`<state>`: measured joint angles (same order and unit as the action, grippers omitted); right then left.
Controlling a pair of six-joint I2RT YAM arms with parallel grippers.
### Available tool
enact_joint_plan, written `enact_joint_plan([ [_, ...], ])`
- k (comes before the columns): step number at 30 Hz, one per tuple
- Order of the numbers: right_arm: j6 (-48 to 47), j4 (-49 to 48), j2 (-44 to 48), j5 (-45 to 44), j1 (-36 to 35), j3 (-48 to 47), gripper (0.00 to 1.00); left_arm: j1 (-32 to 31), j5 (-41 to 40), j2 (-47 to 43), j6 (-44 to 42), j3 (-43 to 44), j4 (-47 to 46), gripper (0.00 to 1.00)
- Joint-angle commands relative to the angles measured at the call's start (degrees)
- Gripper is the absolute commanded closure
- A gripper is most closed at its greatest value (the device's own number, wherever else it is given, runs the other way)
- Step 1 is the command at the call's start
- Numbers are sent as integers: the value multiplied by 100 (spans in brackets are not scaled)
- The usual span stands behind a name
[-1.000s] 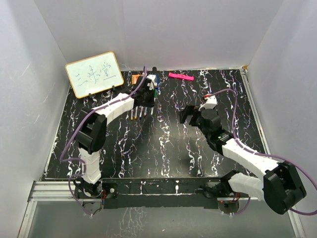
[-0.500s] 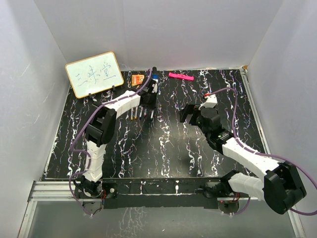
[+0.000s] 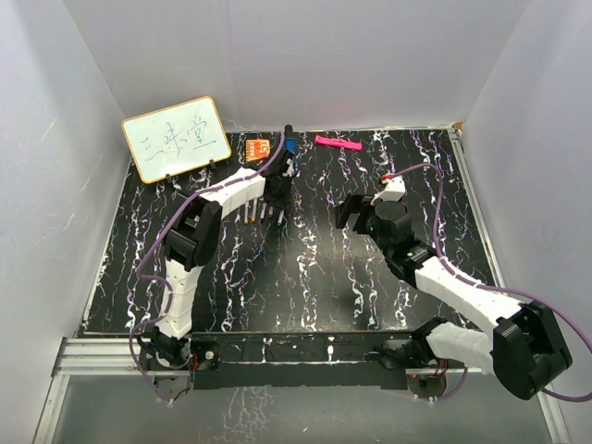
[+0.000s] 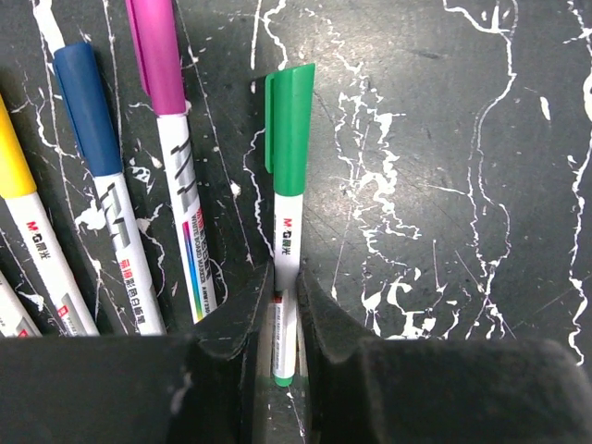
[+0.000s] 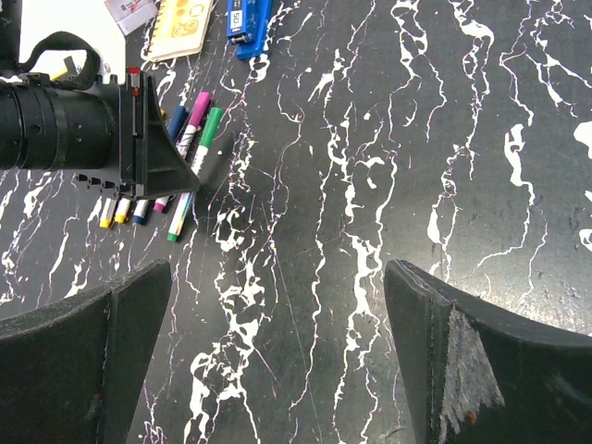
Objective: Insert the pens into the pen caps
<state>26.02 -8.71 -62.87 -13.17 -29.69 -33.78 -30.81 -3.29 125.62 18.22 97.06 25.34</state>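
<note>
left gripper (image 4: 285,277): clenched on the white barrel of the green pen (image 4: 288,217), down at the table (image 3: 314,277)
green pen: lies on the table, green cap (image 4: 290,120) on the end away from the fingers; outermost in the pen row, on the side toward table centre
pen row: 4 more alongside, including magenta cap (image 4: 155,55), blue cap (image 4: 86,106), yellow cap (image 4: 11,162); near the far edge, left of centre
right gripper (image 5: 277,277): released, jaws wide, nothing between them, over the table right of centre
far edge: orange block (image 3: 257,147), pink bar (image 3: 337,142); whiteboard (image 3: 176,139) at the far-left corner
</note>
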Motion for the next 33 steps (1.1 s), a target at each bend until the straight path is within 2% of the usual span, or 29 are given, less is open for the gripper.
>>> enact_joint_plan([
  [1, 61, -287, 31, 3, -19, -155, 2, 37, -146, 115, 59, 159, 280, 86],
  [7, 52, -281, 15, -15, -18, -150, 2, 31, -164, 109, 83, 204, 280, 78],
  [12, 52, -286, 30, -58, -19, -146, 2, 35, -196, -93, 85, 284, 312, 77],
  [20, 35, -309, 15, -132, -19, -173, 2, 31, -409, -1022, -33, 318, 281, 73],
  [24, 26, -335, -26, -232, -18, -185, 2, 30, -536, -1659, -59, 42, 95, 67],
  [26, 63, -295, -55, -439, -19, -206, 2, 29, -620, -1967, -64, -137, 27, 59],
  [27, 89, -258, -83, -572, -19, -231, 2, 31, -676, -2128, -68, -253, -3, 51],
  [28, 107, -203, -122, -754, -14, -280, 2, 37, -756, -2280, -72, -388, -32, 38],
  [29, 115, -133, -179, -933, -11, -325, 2, 32, -837, -2437, -76, -531, -56, 13],
  [30, 106, -46, -244, -1109, -5, -388, 2, 33, -944, -2579, -80, -686, -82, 3],
  [33, 90, 144, -453, -1295, 203, -551, 2, 71, -1418, -3028, -107, -1156, -109, 2],
])
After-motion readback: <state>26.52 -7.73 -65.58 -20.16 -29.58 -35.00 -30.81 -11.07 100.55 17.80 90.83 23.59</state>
